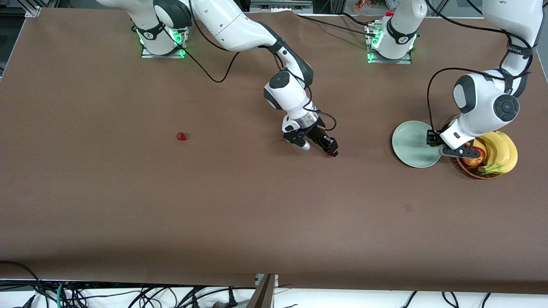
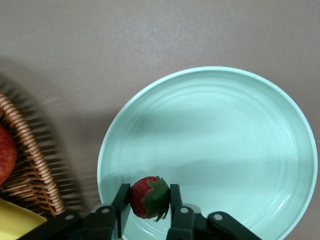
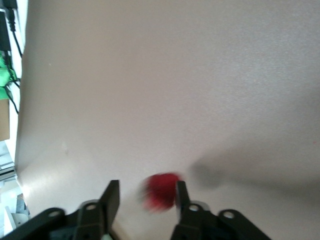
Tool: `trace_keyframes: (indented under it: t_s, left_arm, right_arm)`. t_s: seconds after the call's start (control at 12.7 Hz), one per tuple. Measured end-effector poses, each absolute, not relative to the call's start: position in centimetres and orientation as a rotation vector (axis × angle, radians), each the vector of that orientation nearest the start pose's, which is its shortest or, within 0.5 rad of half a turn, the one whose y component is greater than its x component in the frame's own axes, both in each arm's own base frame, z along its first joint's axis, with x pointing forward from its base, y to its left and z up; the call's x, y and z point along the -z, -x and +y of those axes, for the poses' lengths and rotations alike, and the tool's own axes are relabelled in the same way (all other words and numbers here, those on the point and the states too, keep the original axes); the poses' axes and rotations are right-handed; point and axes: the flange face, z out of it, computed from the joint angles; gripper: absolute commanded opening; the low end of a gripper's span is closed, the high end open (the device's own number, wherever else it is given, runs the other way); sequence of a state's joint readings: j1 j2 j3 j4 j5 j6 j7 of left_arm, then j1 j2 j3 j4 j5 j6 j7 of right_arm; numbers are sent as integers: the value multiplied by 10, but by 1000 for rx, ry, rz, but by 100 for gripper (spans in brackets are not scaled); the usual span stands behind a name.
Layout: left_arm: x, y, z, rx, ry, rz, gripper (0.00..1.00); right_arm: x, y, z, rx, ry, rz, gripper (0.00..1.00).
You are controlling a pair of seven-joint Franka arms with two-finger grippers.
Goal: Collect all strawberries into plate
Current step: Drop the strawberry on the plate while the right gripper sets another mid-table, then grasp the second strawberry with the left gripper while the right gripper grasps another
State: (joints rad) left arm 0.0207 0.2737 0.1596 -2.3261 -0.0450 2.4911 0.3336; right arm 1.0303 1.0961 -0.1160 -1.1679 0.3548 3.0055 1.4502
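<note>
My left gripper [image 2: 149, 201] is opening around a strawberry [image 2: 148, 197] over the rim of the pale mint plate [image 2: 225, 145], on the side next to the basket. In the front view the plate [image 1: 413, 143] lies at the left arm's end of the table, and the left gripper [image 1: 454, 150] is mostly hidden under its wrist. My right gripper [image 3: 145, 197] is open low over the middle of the table [image 1: 332, 151]. A blurred red strawberry [image 3: 160, 192] sits between its fingers, close against one. A third strawberry [image 1: 181, 136] lies alone toward the right arm's end.
A brown wicker basket [image 1: 475, 171] with a red-yellow apple [image 1: 473, 161] and bananas [image 1: 503, 152] stands beside the plate. In the left wrist view the basket [image 2: 30, 165] and the apple [image 2: 5, 155] show at the edge.
</note>
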Motion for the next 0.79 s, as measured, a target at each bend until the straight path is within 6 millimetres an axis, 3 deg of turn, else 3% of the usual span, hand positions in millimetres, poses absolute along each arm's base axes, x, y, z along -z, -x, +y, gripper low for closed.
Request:
trace_keyframes:
  t_s: [0.24, 0.47, 0.63, 0.79]
  left_arm:
    - [-222, -505, 94, -142, 3138, 238, 100]
    - [-264, -524, 88, -157, 3153, 241, 100]
    - [-305, -543, 61, -178, 3169, 198, 100]
    - [-330, -556, 10, -146, 3178, 126, 100]
  right_arm:
    - [-216, -518, 620, 255, 2298, 944, 85]
    - [-250, -569, 570, 169, 2557, 904, 85]
    - [-276, -601, 521, 111, 2710, 795, 85]
    - [-282, -622, 462, 51, 2847, 661, 85]
